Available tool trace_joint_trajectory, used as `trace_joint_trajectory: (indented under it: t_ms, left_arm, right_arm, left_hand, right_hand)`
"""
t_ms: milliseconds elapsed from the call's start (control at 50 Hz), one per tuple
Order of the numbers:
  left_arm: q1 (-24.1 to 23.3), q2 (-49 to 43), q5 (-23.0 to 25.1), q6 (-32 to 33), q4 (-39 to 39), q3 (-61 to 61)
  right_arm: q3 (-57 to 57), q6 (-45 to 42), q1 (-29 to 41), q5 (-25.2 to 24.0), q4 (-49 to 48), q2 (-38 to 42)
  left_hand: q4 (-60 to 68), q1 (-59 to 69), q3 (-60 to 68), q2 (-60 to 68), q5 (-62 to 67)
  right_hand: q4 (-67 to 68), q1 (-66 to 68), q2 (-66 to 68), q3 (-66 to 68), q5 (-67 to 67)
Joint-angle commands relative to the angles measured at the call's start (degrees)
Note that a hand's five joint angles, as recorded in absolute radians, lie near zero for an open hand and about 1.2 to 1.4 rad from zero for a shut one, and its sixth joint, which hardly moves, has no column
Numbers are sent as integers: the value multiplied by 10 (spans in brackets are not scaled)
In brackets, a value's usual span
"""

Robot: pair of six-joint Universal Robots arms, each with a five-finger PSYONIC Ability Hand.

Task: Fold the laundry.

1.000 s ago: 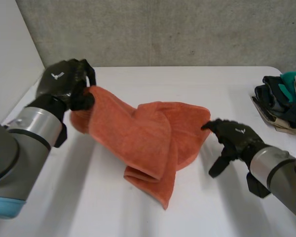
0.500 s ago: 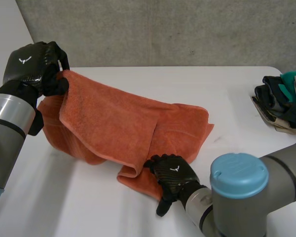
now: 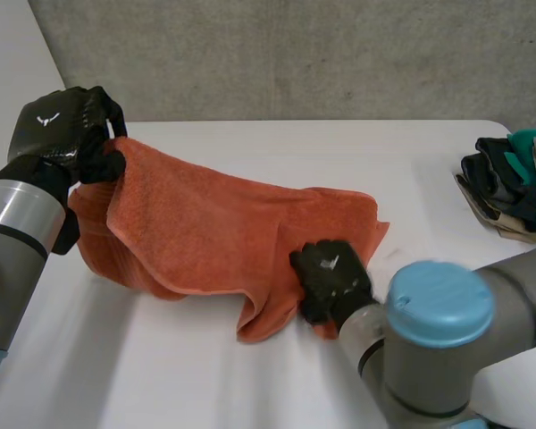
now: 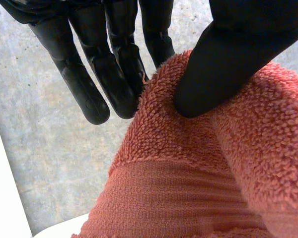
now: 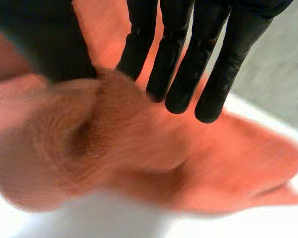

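Note:
An orange towel lies crumpled across the middle of the white table, and its left end is lifted off the surface. My left hand holds that raised end up at the far left. In the left wrist view its thumb presses the towel's thick edge against the fingers. My right hand is at the towel's near edge, right of centre. In the right wrist view a bunched fold of towel is pinched between its thumb and fingers.
A pile of dark, teal and beige clothes sits at the table's far right edge. A grey concrete wall stands behind the table. My right arm's blue-capped joint bulks in the near right foreground.
My left hand lifted the towel's end up and leftward. My right hand swung from the towel's right side to its near edge and closed on a fold there.

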Motion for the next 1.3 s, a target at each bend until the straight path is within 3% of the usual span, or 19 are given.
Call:
trace_joint_trajectory:
  t_ms: [20,60,180,320,460,520,620,740,840,980,1080,1220,1300]
  left_arm:
    - [20,28,1,41,-33,5]
    - [31,39,2,68,-51,6]
    - [38,33,36,129,-92,3]
    - [29,-57,72,141,-109,3]
    - [21,-222,72,191,-73,116]
    - [18,-297,68,234,-42,223]
    - [2,-347,54,280,13,397]
    - [5,-335,47,218,184,490]
    - [10,-286,48,184,168,432]
    - [30,-226,53,156,106,249]
    - [39,-225,56,160,68,147]
    - [39,-284,64,180,41,89]
    - [35,-336,63,248,14,102]
  right_arm:
    - [-48,-133,-130,-51,123,-190]
    - [-100,-213,-164,-88,229,-219]
    - [-161,-331,-191,-101,410,-228]
    - [-155,-354,-203,-105,418,-159]
    - [-216,-352,-202,-95,338,-23]
    - [-288,-341,-201,-69,259,22]
    - [-412,-322,-194,5,44,48]
    - [-456,-323,-193,19,-128,23]
    - [-427,-320,-191,16,-123,-9]
    - [-249,-315,-198,-30,-99,-53]
    - [-115,-314,-206,-64,-9,-71]
    - [-13,-301,-229,-106,50,-37]
    - [-7,-288,-228,-114,48,6]
  left_hand:
    - [112,149,117,113,143]
    - [112,149,117,113,143]
    - [112,149,117,113,143]
    - [112,149,117,113,143]
    - [112,149,117,113,143]
    - [112,149,117,113,143]
    - [112,149,117,113,143]
    - [112,149,117,113,143]
    - [112,149,117,113,143]
    - [112,149,117,113,143]
    - [112,149,117,113,143]
    - [112,149,117,113,143]
    - [112,149,117,113,143]
  right_hand:
    - [153,204,130,160,177]
    - [153,204,130,160,177]
    - [153,204,130,160,177]
    - [153,204,130,160,177]
    - [153,204,130,160,177]
    - [153,204,130,160,177]
    - [153,204,130,160,177]
    - [153,204,130,160,177]
    - [153,204,130,160,177]
    - [153,204,130,160,177]
    - [153,204,130,160,177]
    - [153,204,130,160,177]
    - [153,204,130,160,177]
